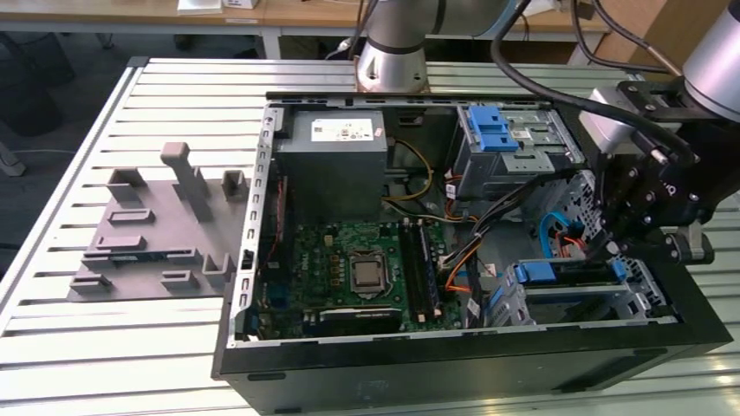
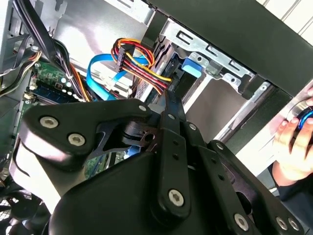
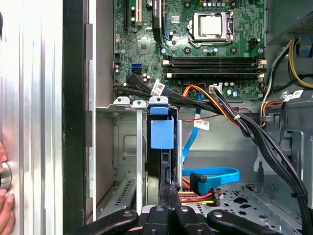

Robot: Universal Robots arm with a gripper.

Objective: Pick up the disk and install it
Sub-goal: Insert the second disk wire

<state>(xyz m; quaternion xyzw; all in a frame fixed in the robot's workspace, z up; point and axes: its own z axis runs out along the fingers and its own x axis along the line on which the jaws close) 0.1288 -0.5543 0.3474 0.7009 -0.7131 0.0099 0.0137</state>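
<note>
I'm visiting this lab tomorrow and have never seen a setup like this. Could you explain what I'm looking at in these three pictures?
The exterior view looks down on a slatted metal table. On it stand an open desktop computer case and a grey moulded fixture. A robot arm reaches into the case at the exterior view's right.

Both wrist views come from cameras that ride on the arm. They look past its black end effector, the grasping part, whose fingers are pressed together.

The fingertips are at the end of the disk. This hard drive, in its blue bracket, sits edge-on in a metal drive cage.

A person's hand shows beside the case.
</note>
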